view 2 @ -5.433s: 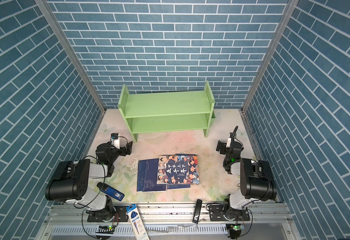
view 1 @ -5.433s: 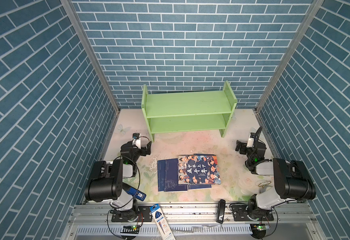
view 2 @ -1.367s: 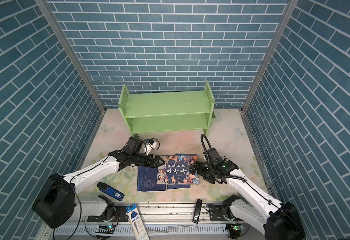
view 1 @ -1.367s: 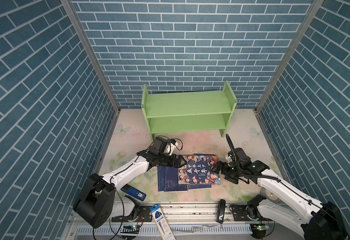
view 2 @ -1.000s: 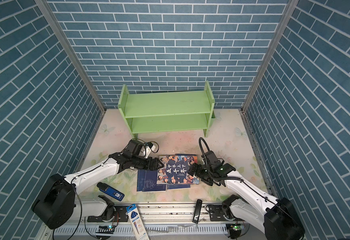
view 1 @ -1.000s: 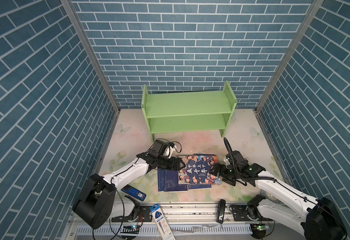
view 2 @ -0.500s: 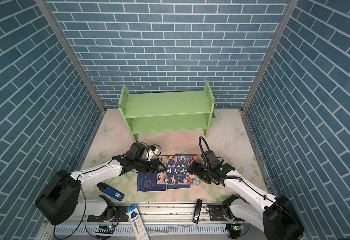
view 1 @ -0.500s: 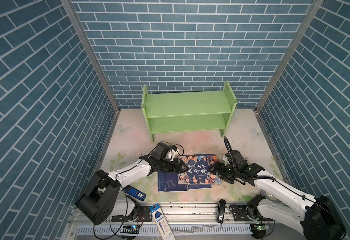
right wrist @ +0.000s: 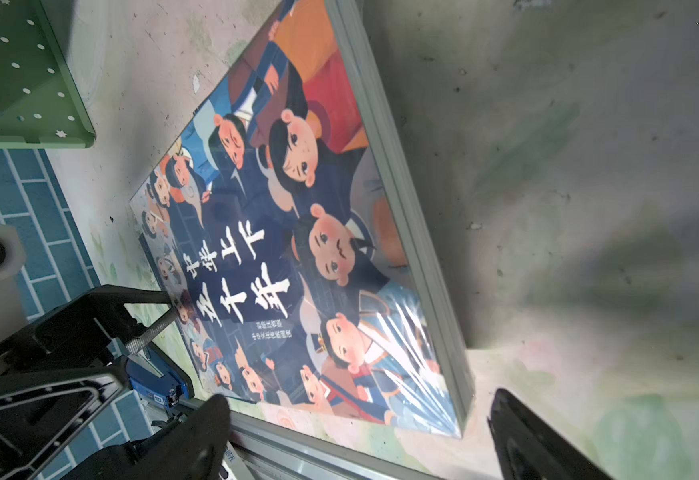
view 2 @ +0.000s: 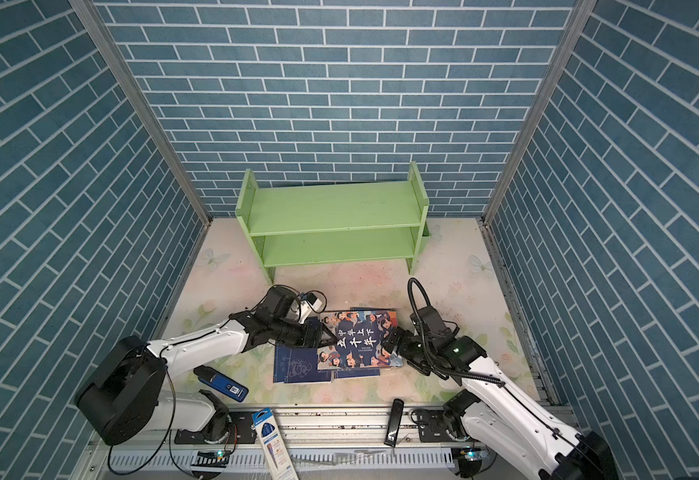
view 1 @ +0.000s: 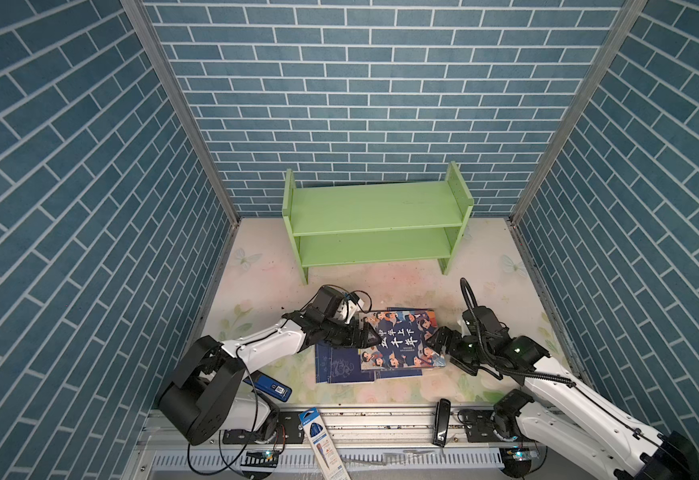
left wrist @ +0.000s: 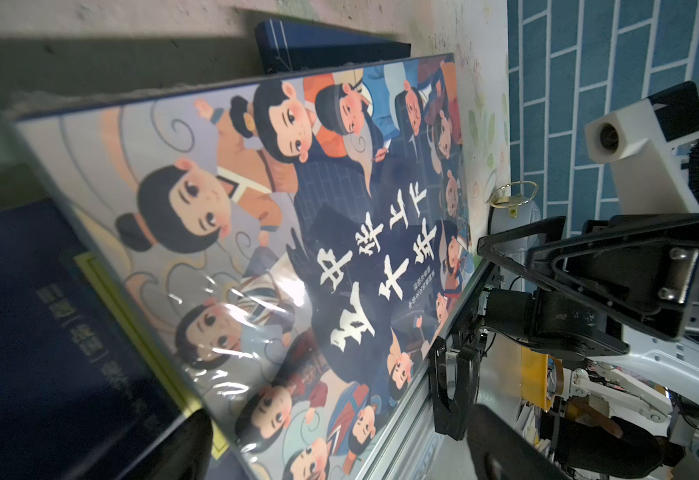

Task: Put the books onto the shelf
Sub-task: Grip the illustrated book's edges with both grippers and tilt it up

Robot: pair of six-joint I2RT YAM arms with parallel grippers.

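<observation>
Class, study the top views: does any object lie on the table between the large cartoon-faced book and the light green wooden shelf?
Nothing visible does. The pale floral table is bare between the large cartoon-faced book, lying on thin navy-blue books, and the light green wooden two-tier shelf behind it; both tiers hold nothing.

You have one shelf (view 1: pixel 374 206), and it has two tiers. You have one cartoon book (view 1: pixel 399 338). Under it you can count at least two navy books (view 1: pixel 335 366); the pile hides any others, so no full count. There are two grippers: the left gripper (view 1: pixel 370 337) and the right gripper (view 1: pixel 439 343). You also have one blue device (view 1: pixel 267 384), one pen pack (view 1: pixel 322 442) and one black bar (view 1: pixel 441 422).
</observation>
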